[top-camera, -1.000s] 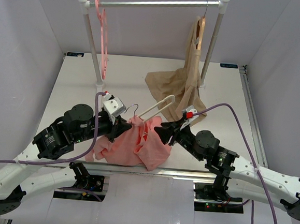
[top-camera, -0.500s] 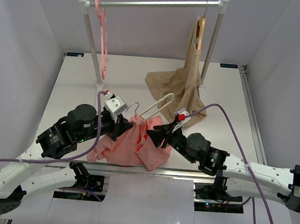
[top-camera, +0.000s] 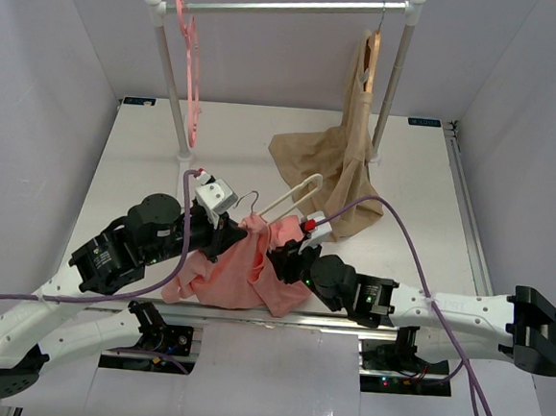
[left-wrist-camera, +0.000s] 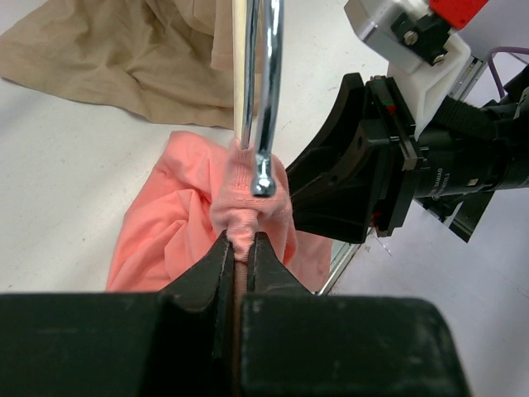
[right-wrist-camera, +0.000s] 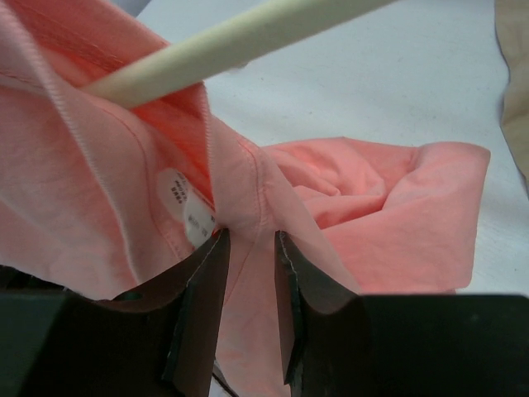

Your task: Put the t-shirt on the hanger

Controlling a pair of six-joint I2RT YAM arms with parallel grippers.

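The t-shirt (top-camera: 239,277) lies bunched at the table's (top-camera: 138,149) near edge, one arm of the hanger (top-camera: 293,195) inside its collar. The left gripper (left-wrist-camera: 240,246) is clenched on that collar. The right gripper (right-wrist-camera: 250,241) straddles a fold just to its right, but I cannot tell whether it pinches.

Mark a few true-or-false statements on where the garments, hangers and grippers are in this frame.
1. The left gripper is shut on the t-shirt at its collar. True.
2. The cream hanger hangs on the rack. False: it is down by the grippers, one end inside the t-shirt.
3. The beige garment hangs from the wooden hanger. True.
4. The pink hanger is off the rack. False: it hangs at the rack's left end.
5. The right gripper has a fold of the t-shirt between its fingers. True.
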